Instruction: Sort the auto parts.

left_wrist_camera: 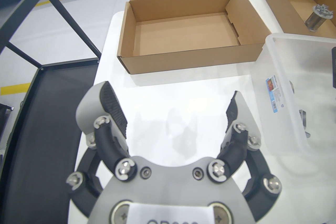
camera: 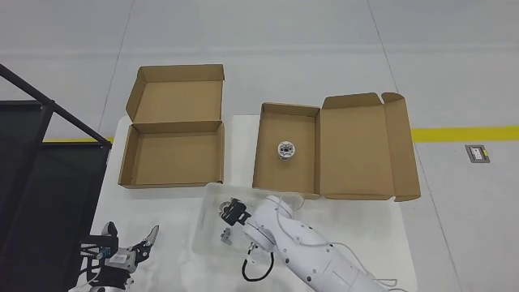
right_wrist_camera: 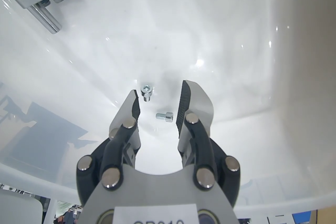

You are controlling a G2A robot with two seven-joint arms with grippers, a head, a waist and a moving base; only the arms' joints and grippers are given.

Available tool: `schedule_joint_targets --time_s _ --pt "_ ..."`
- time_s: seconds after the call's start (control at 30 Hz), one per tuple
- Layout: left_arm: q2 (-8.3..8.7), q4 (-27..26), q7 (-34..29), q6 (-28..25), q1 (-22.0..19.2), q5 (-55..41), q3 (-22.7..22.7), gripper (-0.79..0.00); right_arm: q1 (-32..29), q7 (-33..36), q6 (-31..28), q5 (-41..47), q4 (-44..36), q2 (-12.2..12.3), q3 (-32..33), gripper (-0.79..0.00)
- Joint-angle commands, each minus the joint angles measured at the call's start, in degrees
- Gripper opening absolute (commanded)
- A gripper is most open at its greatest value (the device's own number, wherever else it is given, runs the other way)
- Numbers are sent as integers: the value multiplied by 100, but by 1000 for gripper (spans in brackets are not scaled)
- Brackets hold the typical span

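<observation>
Now I'm holding my right gripper [right_wrist_camera: 160, 93] partly open inside the clear bin [right_wrist_camera: 288, 51], one bolt [right_wrist_camera: 164, 116] lying between its fingers, a second bolt [right_wrist_camera: 146, 90] just beside a fingertip; my left gripper [left_wrist_camera: 172, 91] is hanging wide open near a cardboard box [left_wrist_camera: 183, 33].

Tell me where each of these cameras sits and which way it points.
Top view: above the arms, looking down at the table and right arm.
Left wrist view: on the left arm, facing past its open left tool to the empty box.
Right wrist view: on the right arm, inside the clear tub, open right tool over two bolts.
Top and left wrist views share the empty box.
</observation>
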Motion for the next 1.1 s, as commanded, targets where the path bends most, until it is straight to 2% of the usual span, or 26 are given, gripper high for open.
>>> schedule_joint_targets --time_s 0.0,0.1,0.2,0.4,0.67,0.77,0.97,1.07 --pt "0 0 0 0 0 0 0 0 2 19 -8 3 24 -18 2 -437" --pt "0 0 0 0 0 0 0 0 0 20 -31 38 96 -44 21 -456" --pt "0 0 0 0 0 0 0 0 -11 -19 -53 43 154 -67 33 -520" --pt "0 0 0 0 0 0 0 0 -55 -33 -33 3 193 -103 49 -505" --pt "0 0 0 0 0 0 0 0 -84 -29 -61 -55 215 -145 80 -523" --pt "0 0 0 0 0 0 0 0 -83 -46 -68 -80 261 -166 86 -579" --pt "0 0 0 0 0 0 0 0 -53 -85 -89 -88 377 -220 95 -622" --pt "0 0 0 0 0 0 0 0 -25 -94 -92 -98 433 -246 107 -668"
